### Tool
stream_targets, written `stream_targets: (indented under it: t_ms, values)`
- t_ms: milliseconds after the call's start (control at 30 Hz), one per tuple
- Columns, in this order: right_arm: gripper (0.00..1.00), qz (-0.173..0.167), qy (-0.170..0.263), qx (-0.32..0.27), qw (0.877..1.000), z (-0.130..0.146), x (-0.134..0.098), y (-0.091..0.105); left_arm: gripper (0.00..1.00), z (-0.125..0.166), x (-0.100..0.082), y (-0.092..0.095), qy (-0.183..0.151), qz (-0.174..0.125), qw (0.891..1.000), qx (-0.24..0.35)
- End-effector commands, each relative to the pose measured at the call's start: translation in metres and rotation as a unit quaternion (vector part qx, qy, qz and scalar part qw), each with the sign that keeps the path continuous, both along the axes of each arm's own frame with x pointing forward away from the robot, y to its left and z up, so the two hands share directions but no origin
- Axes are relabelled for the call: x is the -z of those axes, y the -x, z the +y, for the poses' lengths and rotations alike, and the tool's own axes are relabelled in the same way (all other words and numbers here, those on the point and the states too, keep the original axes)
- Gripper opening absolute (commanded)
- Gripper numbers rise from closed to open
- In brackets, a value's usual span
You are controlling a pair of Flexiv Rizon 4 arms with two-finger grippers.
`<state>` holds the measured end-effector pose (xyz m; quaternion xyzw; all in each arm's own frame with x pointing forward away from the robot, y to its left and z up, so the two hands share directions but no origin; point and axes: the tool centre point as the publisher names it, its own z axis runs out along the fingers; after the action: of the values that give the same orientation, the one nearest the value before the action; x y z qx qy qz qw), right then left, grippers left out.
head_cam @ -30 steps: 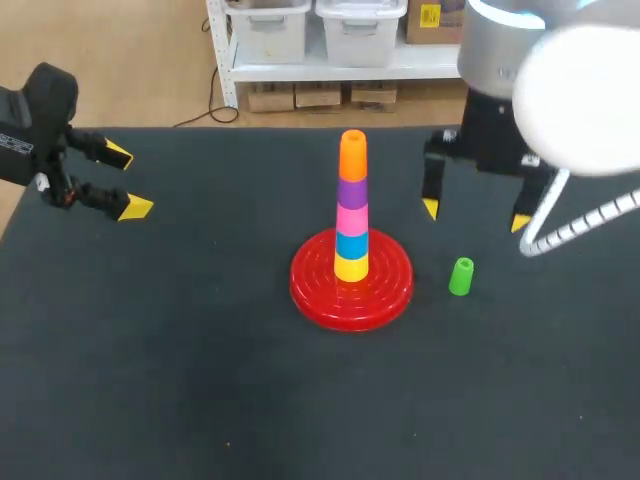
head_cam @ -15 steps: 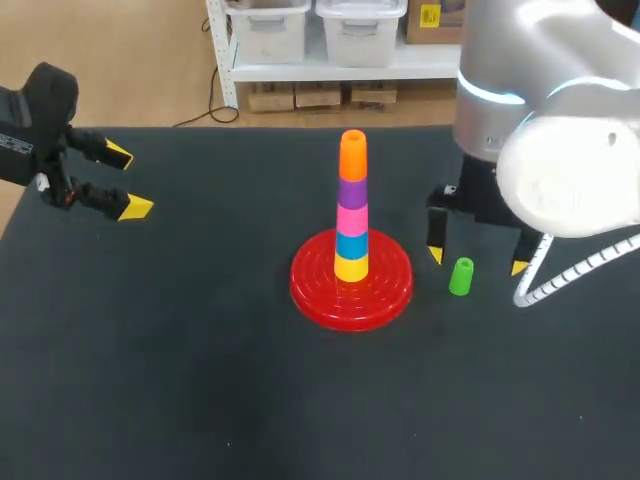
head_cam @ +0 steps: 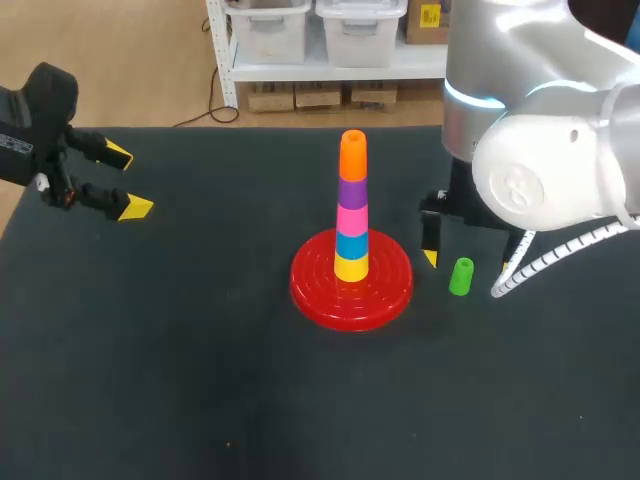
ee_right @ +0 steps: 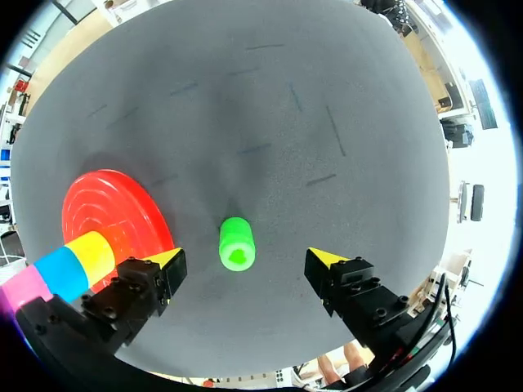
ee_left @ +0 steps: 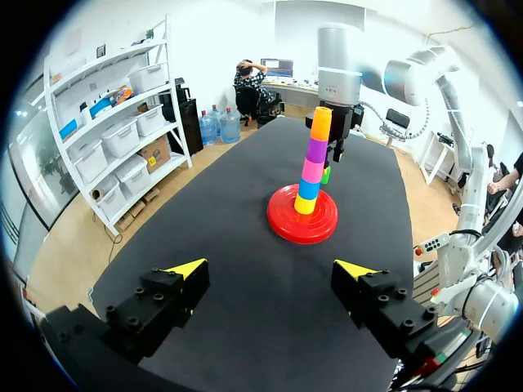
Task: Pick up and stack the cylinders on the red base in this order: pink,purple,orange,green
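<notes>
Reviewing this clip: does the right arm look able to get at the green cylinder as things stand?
Probably yes. The right gripper is open over the green cylinder, which stands alone on the table with a fingertip on either side. The red base lies off to one side, apart from it.

a wide table [head_cam: 150,350] with a dark matte top

No words or numbers can be read on the stacked cylinders [head_cam: 351,205], the green cylinder [head_cam: 461,276] or the red base [head_cam: 385,295]. A small pale label [head_cam: 14,145] is seen on the left arm [head_cam: 45,100], but its print is too small to be read.
</notes>
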<state>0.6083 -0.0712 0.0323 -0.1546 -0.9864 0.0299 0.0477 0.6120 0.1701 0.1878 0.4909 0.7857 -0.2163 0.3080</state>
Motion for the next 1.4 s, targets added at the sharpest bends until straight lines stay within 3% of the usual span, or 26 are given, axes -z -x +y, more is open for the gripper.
stream_targets:
  t_ms: [33,167,433,567,633,767,867,1100,1400]
  values:
    - [0.95,0.005,0.0,0.0,1.0,0.001,0.004,-0.004,1.0,0.0,0.001,-0.001,0.001,0.0,1.0,0.001]
    - [0.89,0.006,-0.001,0.0,1.0,0.001,0.008,-0.005,1.0,0.0,0.001,-0.001,0.001,0.0,1.0,0.001]
    - [0.62,0.007,-0.003,0.004,1.0,-0.001,0.012,-0.007,1.0,0.0,0.001,-0.001,0.001,0.0,1.0,0.001]
    - [0.27,0.008,-0.003,0.003,1.0,0.0,0.012,-0.007,1.0,0.0,0.001,-0.001,0.001,0.0,1.0,0.001]
    - [0.0,0.008,-0.002,0.003,1.0,0.0,0.012,-0.006,1.0,0.0,0.001,-0.001,0.001,0.0,1.0,0.001]
    - [0.0,-0.003,-0.002,0.005,1.0,0.0,-0.001,-0.006,1.0,0.0,0.001,-0.001,0.001,0.0,1.0,0.001]
    - [0.0,-0.017,-0.004,0.004,1.0,0.0,-0.033,-0.007,1.0,0.0,0.001,-0.001,0.001,0.0,1.0,0.001]
    - [0.0,-0.05,-0.011,-0.031,0.998,0.015,-0.144,-0.009,1.0,0.0,0.001,-0.001,0.001,0.0,1.0,0.001]
    - [0.0,-0.102,-0.021,-0.106,0.989,0.065,-0.254,-0.015,1.0,0.0,0.001,-0.001,0.001,0.0,1.0,0.001]
